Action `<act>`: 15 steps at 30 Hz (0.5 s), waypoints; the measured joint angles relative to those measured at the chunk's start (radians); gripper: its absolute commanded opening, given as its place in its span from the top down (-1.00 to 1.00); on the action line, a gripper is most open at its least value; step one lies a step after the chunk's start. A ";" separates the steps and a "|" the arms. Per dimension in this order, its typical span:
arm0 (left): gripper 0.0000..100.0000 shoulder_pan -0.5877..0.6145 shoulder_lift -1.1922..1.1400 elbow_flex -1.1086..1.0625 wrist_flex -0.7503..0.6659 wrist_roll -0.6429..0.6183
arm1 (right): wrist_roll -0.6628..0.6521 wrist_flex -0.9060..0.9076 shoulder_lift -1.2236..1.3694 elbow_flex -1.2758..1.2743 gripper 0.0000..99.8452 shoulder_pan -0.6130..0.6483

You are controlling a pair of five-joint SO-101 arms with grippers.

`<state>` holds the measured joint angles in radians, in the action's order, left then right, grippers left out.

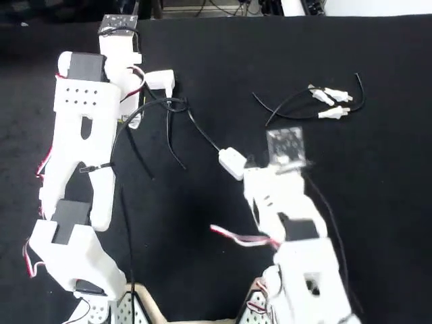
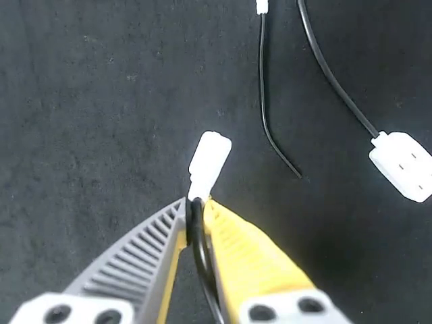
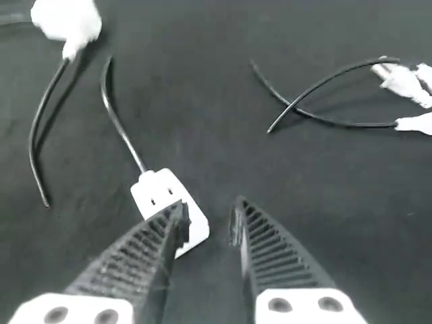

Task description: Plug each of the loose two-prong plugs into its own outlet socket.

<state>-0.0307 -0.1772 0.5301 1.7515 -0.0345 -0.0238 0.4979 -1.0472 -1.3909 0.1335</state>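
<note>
L claw is pinched shut on a black cord, right behind a white plug. Mid-table, R claw is only slightly open w/ nothing gripped, one fingertip at the edge of the white outlet socket. Far right, loose plugs lie bunched, well apart from socket.

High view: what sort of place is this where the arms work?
Probably a robotics lab bench: a black-covered table, the white left arm and right arm mounted side by side, and loose plugs and a socket on short cords, laid out for practice.
</note>
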 measured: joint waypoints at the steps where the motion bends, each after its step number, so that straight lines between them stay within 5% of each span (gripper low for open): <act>1: 0.94 0.000 0.000 0.000 0.000 0.000 | 0.000 0.000 0.083 0.046 0.77 0.002; 7: 0.94 0.000 0.000 -0.008 0.000 0.000 | -0.031 0.077 0.520 0.319 0.77 -0.002; 15: 0.94 0.000 0.000 -0.066 0.000 0.000 | -0.057 0.265 0.890 0.664 0.77 -0.183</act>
<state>-0.0307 -0.1772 0.4641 1.7515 -0.0345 -0.0806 0.7633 -0.1573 -0.7265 -0.0491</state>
